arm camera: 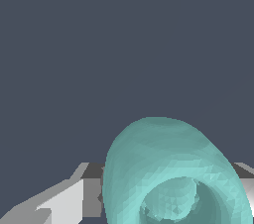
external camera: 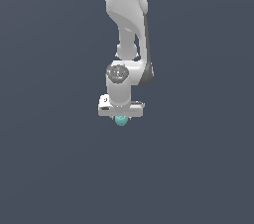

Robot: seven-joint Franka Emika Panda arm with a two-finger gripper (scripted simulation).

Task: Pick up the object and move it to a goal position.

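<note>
1 teal object sits between the fingers of the gripper, apparently clenched on it. We'd carry slowly, keeping the wrist level toward the goal.

open dark grey ground at every clock direction around the gripper in the exterior view; nothing standing in the way. only the teal object directly under it, crowding the wrist view between the fingers.
</note>
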